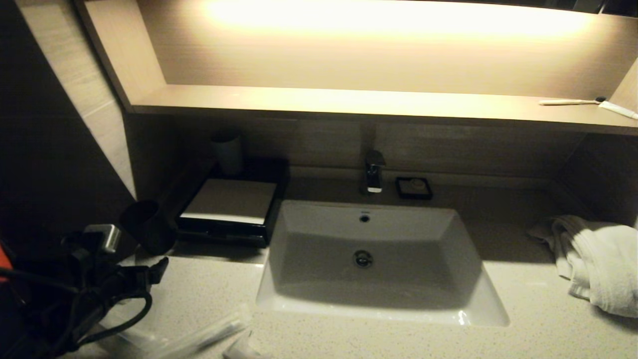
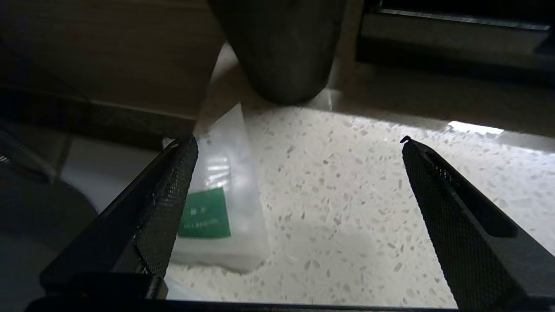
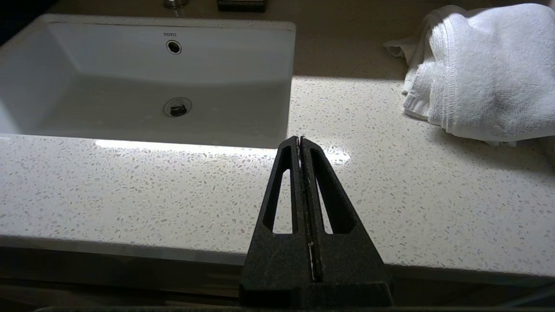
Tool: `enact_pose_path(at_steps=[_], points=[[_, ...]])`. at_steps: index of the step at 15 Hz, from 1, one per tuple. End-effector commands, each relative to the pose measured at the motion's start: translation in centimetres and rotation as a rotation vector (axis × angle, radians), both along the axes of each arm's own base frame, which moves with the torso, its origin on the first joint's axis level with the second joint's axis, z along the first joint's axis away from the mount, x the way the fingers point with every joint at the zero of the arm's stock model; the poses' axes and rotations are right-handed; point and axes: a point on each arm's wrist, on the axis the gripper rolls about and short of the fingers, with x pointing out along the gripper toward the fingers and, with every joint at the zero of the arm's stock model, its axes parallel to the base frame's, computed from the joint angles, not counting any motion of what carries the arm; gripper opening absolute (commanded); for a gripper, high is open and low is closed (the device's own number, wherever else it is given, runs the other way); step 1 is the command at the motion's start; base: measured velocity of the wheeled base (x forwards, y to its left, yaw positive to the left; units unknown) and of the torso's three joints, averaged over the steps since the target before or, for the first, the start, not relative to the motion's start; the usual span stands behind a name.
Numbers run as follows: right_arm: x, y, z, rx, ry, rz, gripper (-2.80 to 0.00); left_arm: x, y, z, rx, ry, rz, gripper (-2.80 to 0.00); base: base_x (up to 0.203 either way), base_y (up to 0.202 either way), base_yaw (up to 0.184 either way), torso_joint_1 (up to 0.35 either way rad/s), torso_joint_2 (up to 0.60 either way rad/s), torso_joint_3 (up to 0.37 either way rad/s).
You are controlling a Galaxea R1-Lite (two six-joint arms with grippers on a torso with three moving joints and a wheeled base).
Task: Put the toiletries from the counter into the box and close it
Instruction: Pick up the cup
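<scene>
My left gripper (image 2: 298, 141) is open, low over the speckled counter at the front left; it also shows in the head view (image 1: 149, 271). A clear packet with a green label (image 2: 217, 203) lies flat beside one finger (image 2: 173, 195), not gripped. More clear packets (image 1: 199, 339) and a small tube (image 1: 239, 349) lie at the counter's front edge. The black box (image 1: 229, 204) with a light top stands left of the sink, beyond the gripper. My right gripper (image 3: 299, 138) is shut and empty over the front counter, right of the sink, and is out of the head view.
A black cup (image 1: 147, 227) stands just beyond the left gripper, also in the left wrist view (image 2: 282, 47). White sink (image 1: 369, 294), faucet (image 1: 374, 172), soap dish (image 1: 413, 188), white cup (image 1: 227, 152). White towel (image 1: 598, 259) at right. Toothbrush (image 1: 568, 101) on the shelf.
</scene>
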Motion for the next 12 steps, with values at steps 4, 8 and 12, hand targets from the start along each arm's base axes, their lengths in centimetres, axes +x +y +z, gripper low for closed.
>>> enact_pose_path(at_steps=[4, 8, 12], points=[[0.0, 0.0, 0.0, 0.000, 0.000, 0.000, -2.80, 0.2, 0.9, 0.4, -0.013, -0.039, -0.012, 0.00, 0.000, 0.000, 0.000, 0.000, 0.00, 0.000], [0.0, 0.0, 0.0, 0.000, 0.000, -0.001, -2.80, 0.5, 0.9, 0.0, -0.020, -0.040, -0.033, 0.00, 0.000, 0.000, 0.000, 0.000, 0.00, 0.000], [0.0, 0.0, 0.0, 0.000, 0.000, 0.000, -2.80, 1.3, 1.0, -1.5, -0.021, -0.027, -0.033, 0.00, 0.000, 0.000, 0.000, 0.000, 0.00, 0.000]])
